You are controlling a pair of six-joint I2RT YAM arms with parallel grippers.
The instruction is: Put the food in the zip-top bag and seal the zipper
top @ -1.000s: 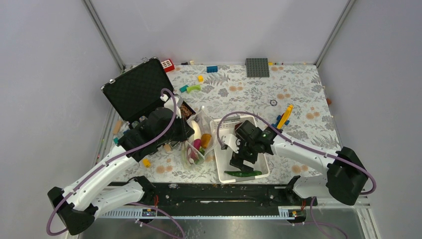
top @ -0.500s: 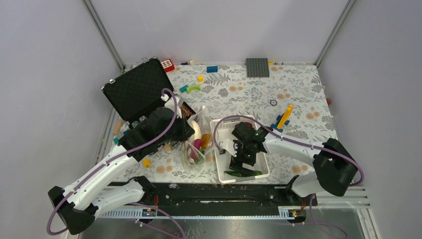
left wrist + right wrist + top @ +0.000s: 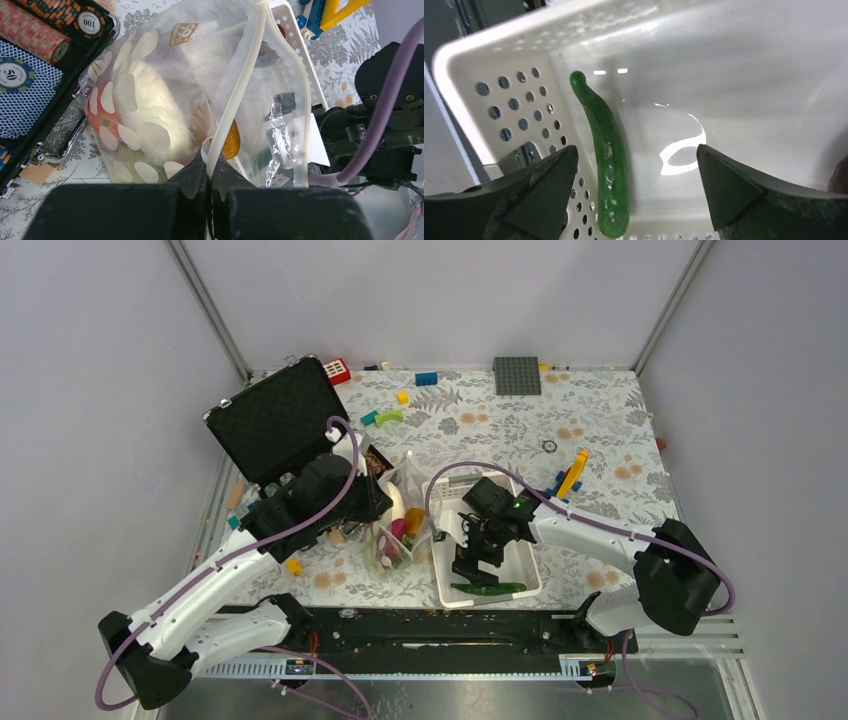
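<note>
The left gripper (image 3: 209,175) pinches the bag (image 3: 150,100) by its rim, mid frame. The right gripper (image 3: 636,160) hangs wide open over the pepper (image 3: 608,150), lower left in the basket (image 3: 499,105). The pepper hugs the wall, so a finger might bump there.

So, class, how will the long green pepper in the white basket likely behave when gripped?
The long green pepper looks glossy, so probably stiff plastic and slippery. Slim and rounded, it may roll toward the white basket wall.
</note>
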